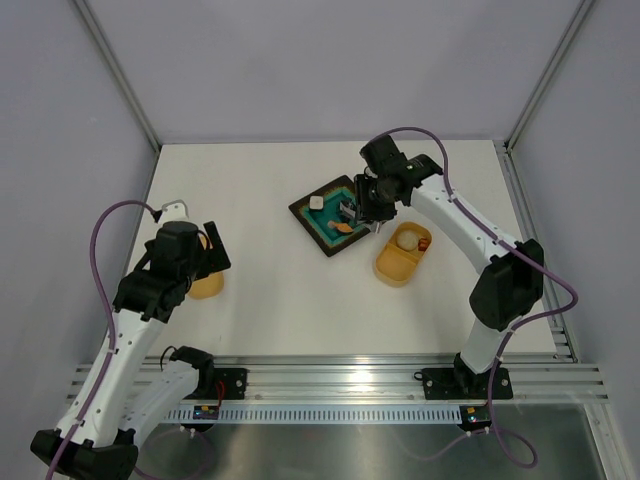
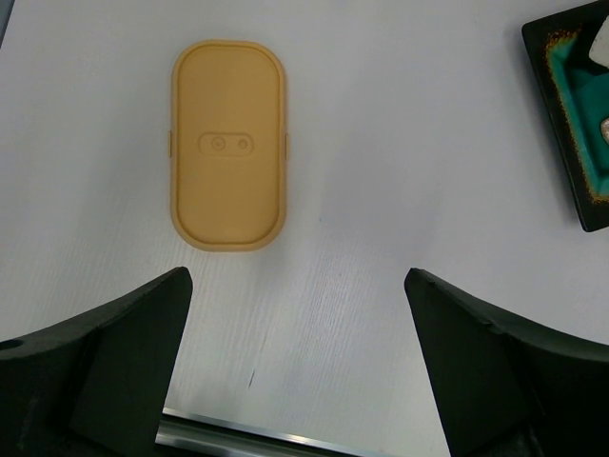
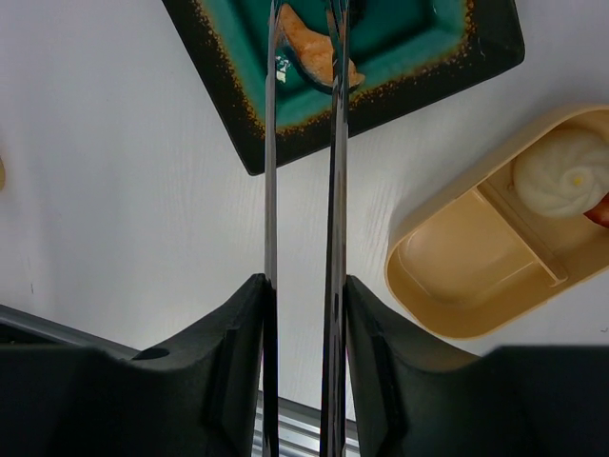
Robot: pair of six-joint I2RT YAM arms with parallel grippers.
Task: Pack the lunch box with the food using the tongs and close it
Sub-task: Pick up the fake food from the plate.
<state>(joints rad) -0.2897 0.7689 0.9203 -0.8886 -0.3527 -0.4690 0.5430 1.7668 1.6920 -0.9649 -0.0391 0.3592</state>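
Note:
My right gripper is shut on the silver tongs, whose two arms run slightly apart out over the teal plate. An orange slice lies on the plate between and under the tong arms. The yellow-orange lunch box sits right of the plate, with a beige ball and a reddish bit in its far compartment. The near compartment is bare. A white cube rests on the plate's left corner. My left gripper hangs open near the lid.
The lid lies flat on the white table at the left, partly under my left arm. The plate and lunch box sit mid-table. A metal rail runs along the near edge.

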